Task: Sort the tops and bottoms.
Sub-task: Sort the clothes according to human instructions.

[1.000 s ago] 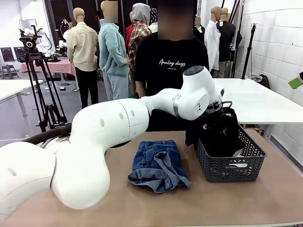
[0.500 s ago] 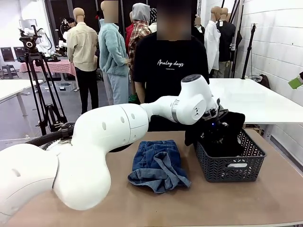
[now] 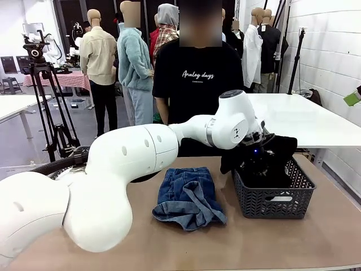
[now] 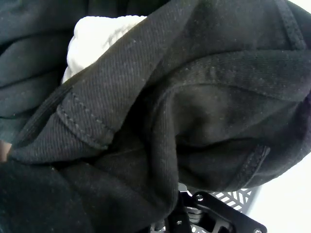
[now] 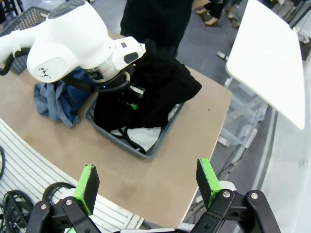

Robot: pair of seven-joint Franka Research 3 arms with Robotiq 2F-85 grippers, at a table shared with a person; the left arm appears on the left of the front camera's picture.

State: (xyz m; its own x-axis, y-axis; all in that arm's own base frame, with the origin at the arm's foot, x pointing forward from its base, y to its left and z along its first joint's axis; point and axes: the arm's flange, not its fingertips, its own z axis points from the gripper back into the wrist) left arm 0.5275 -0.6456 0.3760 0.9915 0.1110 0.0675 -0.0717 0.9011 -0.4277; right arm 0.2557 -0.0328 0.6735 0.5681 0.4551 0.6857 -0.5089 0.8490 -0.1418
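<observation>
Change since half a second ago is slight: the person (image 3: 194, 79) stands a little further toward the robot's left, and the black garment (image 3: 272, 155) spreads a little wider over the basket (image 3: 276, 208). The left gripper (image 5: 131, 104) is clamped on that garment above the basket. The right gripper (image 5: 148, 184) hangs high over the table (image 3: 282, 243), fingers spread, empty. Count: two baskets, one denim garment (image 3: 188, 197) on the table beside the one under the left gripper, one white garment (image 5: 143, 137) inside it.
</observation>
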